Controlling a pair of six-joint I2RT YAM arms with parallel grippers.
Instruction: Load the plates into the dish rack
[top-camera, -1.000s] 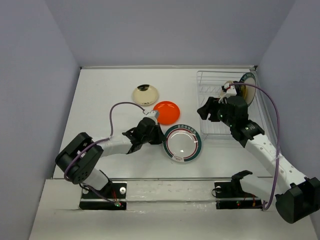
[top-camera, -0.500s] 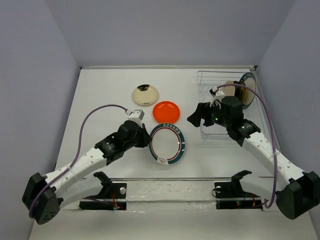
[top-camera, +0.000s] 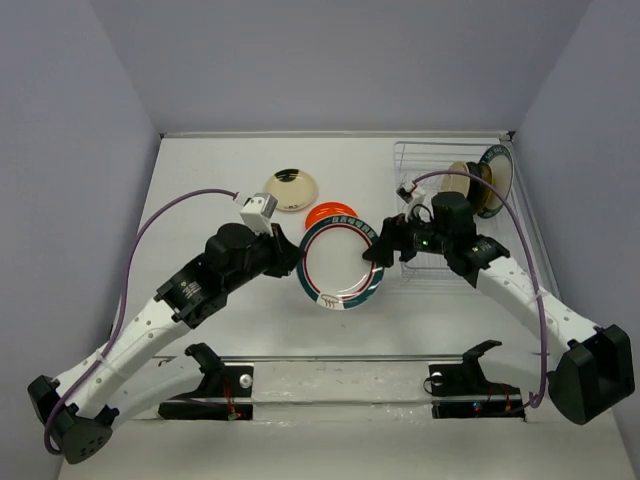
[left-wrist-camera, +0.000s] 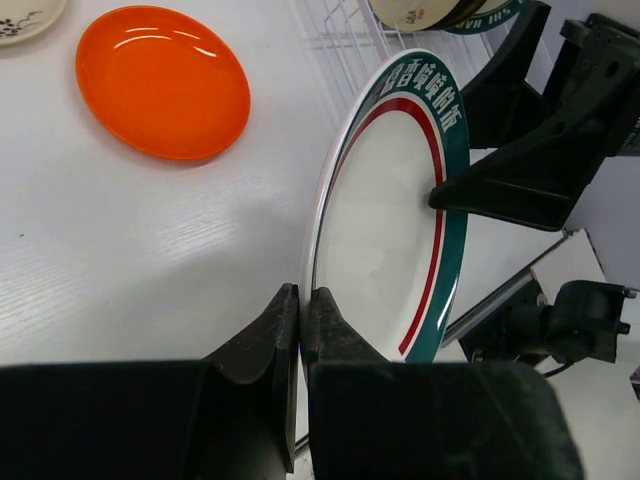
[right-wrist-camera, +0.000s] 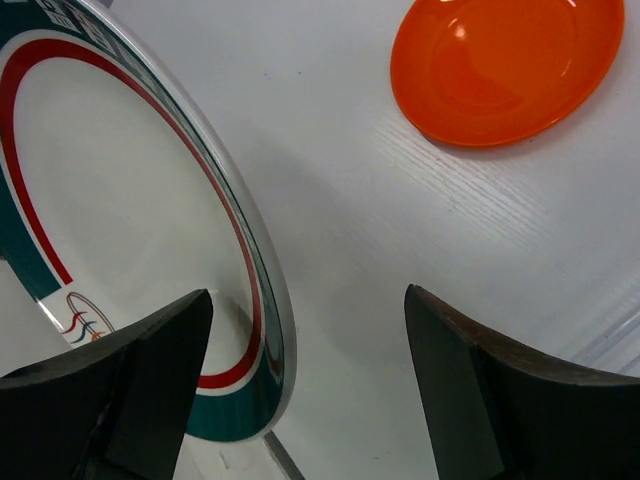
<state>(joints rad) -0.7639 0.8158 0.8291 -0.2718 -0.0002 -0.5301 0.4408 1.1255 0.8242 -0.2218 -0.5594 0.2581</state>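
The right end effector (right-wrist-camera: 305, 300) spreads its fingers wide around the edge of the tilted teal-rimmed plate (right-wrist-camera: 120, 200). An orange plate (right-wrist-camera: 505, 65) lies flat on the white surface (right-wrist-camera: 400, 200) beyond.

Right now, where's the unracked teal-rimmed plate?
Top view, centre: teal-rimmed plate tilted, pinched by left gripper, right gripper open around its right edge; orange plate just behind.

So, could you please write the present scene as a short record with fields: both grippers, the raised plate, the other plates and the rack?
left gripper: shut on the rim of the white round plate with a teal rim band
held plate: tilted, raised off the white table
right gripper: open, fingers on either side of that plate's opposite rim
orange-red round plate: flat on the table
cream round plate: flat on the table, farther back
white wire dish rack: plates standing at its far right end
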